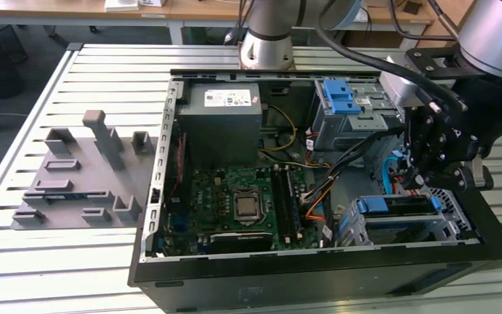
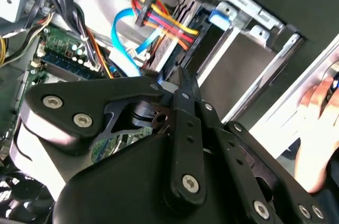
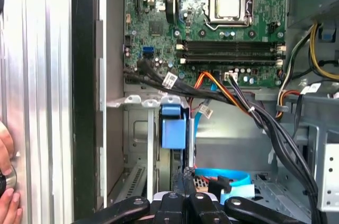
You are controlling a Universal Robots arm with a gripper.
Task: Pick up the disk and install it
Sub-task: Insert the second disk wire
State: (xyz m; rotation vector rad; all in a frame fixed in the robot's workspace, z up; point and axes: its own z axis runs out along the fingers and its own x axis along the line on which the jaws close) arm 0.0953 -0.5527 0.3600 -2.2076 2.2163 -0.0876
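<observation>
your pincer [image 1: 443, 175], fingers together on nothing, hangs just above the disk [image 1: 399, 208] already sitting in the bay [image 1: 412, 226] at the case's [image 1: 321, 275] right, its long axis running left-right.

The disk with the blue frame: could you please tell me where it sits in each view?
Exterior view: the disk lies in the metal cage on the exterior view's right.
Second wrist view: the disk edge-on in that cage, beside the coloured cables.
First wrist view: the disk in that cage, near the black case wall.
Shared landmark: the green circuit board.
</observation>
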